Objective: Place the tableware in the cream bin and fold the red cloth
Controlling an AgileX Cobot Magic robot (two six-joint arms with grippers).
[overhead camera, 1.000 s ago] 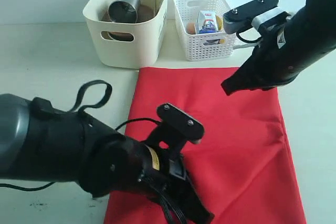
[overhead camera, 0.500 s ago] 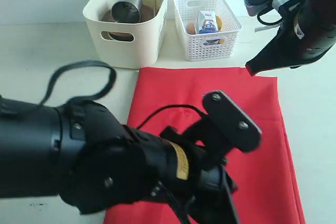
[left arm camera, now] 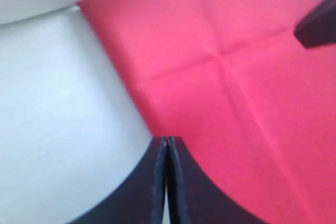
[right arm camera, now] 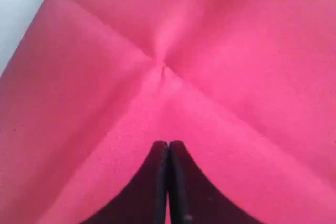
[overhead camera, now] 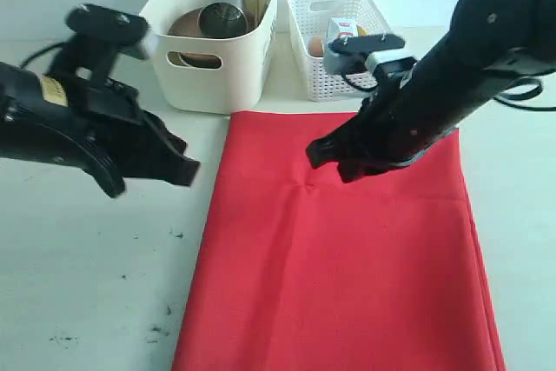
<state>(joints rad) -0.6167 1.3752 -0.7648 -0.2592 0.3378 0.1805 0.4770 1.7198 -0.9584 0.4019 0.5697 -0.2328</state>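
The left hand (left arm camera: pixel 167 142) and right hand (right arm camera: pixel 169 145) are hovering pressed together, empty, near the red cloth (overhead camera: pixel 347 258), which is looking light and limp, probably best pinched at a corner.

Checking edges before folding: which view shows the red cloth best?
The exterior view: the red cloth lies spread flat, nearly whole. The left wrist view shows one edge and creases; the right wrist view mostly a creased patch.

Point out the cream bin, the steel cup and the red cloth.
cream bin (overhead camera: pixel 210 89): exterior view, front wall below the handle.
steel cup (overhead camera: pixel 228 3): exterior view, its side.
red cloth (overhead camera: pixel 347 275): exterior view, flat lower middle.
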